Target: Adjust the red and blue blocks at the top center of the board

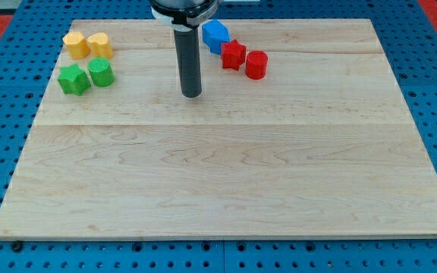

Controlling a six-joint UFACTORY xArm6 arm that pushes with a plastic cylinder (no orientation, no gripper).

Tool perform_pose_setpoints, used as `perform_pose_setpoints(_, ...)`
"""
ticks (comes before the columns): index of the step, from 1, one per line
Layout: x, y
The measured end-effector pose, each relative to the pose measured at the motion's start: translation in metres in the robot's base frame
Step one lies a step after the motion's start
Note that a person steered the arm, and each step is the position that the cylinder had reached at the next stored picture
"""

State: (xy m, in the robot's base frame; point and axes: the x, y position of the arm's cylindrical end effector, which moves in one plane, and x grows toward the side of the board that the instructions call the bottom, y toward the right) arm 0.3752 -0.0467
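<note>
My arm ends in a plain dark rod, so there is no claw here to open, shut or hold anything; it carries nothing. My tip (192,94) rests on the pale wooden table (226,174), in bare wood a little above its middle and toward the view's top.

The blocks I must adjust lie up and to the view's right of my tip: a blue angular plastic block (215,35) near the top edge, a red star-shaped block (234,55) touching or just beside its lower right, and a red cylinder block (256,65) just beside the star. They form a slanted row, apart from my tip, so I judge I have yet to push them up and a little to the view's left.

Well apart at the view's upper left, two yellow blocks (87,45) and two green blocks (86,76) sit clustered, out of my path.
</note>
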Motion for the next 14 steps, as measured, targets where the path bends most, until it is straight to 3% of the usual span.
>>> perform_pose_setpoints(3,-0.045,0.022)
perform_pose_setpoints(4,-0.013,0.081)
perform_pose_setpoints(5,-0.005,0.177)
perform_pose_setpoints(7,-0.039,0.087)
perform_pose_setpoints(9,-0.085,0.043)
perform_pose_setpoints(10,-0.093,0.028)
perform_pose_setpoints(11,-0.077,-0.037)
perform_pose_setpoints(12,-0.133,-0.09)
perform_pose_setpoints(13,-0.177,-0.058)
perform_pose_setpoints(14,-0.183,-0.03)
